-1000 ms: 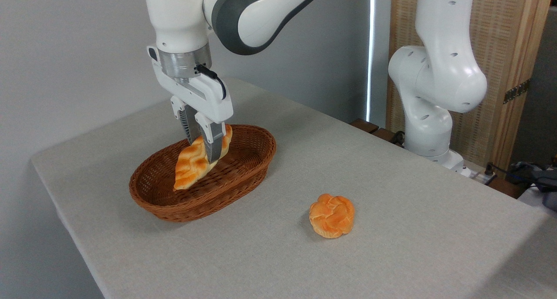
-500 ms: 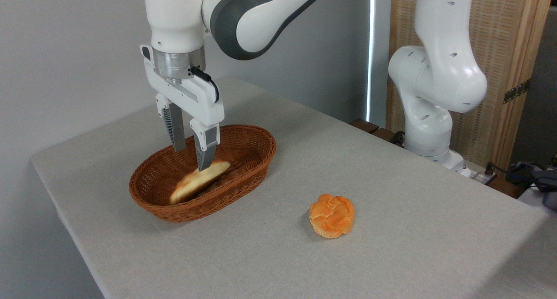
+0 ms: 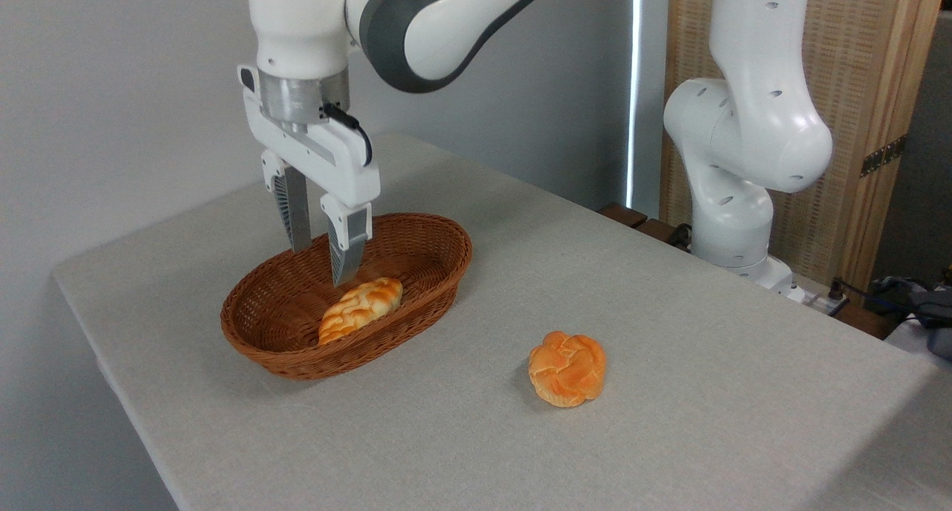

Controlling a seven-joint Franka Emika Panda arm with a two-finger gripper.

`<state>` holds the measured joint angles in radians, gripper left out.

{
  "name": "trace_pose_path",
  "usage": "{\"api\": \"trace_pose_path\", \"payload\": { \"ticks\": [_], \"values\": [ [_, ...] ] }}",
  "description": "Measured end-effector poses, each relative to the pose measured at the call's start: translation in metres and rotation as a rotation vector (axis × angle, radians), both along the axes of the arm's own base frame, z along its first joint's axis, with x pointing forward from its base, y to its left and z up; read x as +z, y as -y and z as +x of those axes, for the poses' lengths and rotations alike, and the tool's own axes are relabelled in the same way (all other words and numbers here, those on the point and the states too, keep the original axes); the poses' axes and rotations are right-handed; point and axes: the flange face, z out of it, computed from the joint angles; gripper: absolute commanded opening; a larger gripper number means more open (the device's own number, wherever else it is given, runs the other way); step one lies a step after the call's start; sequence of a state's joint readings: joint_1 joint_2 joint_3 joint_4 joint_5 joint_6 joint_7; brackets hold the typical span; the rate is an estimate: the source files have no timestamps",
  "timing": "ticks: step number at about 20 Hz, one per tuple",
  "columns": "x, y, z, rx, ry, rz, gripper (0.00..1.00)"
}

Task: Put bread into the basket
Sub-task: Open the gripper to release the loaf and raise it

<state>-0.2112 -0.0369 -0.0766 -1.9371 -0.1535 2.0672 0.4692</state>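
A: Where is the bread (image 3: 361, 309) at this moment?

B: It lies inside the basket (image 3: 282, 351), on the woven floor toward the near wall, its length running from near-left to far-right. The braided golden crust faces up, with pale seams showing.

A: And the gripper (image 3: 321, 264)?

B: It hangs above the basket, fingers pointing down and spread apart, gripping nothing. The nearer fingertip ends just above the loaf; I cannot tell if there is a sliver of air between them or a touch.

A: What else sits on the desk (image 3: 669, 392)?

B: A round orange knotted bun (image 3: 567, 368), right of the basket and nearer to the camera, well apart from it. The basket itself stands on the left part of the grey cloth surface.

A: Any brand, label or writing to read?

B: None that I can make out on the arm, the basket or the breads. A black cable (image 3: 349, 128) loops at the wrist, and the arm's white base (image 3: 732, 232) stands at the far right edge, before a wooden screen (image 3: 855, 87).
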Motion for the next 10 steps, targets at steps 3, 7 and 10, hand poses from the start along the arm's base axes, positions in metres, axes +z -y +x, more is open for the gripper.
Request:
{"api": "trace_pose_path", "payload": {
  "ticks": [3, 7, 10],
  "values": [
    [0.022, -0.006, -0.009, 0.004, 0.016, -0.003, 1.0],
    [0.055, -0.04, -0.015, 0.015, -0.027, 0.017, 1.0],
    [0.084, -0.07, -0.015, -0.015, -0.043, 0.104, 1.0]
  ]
}}
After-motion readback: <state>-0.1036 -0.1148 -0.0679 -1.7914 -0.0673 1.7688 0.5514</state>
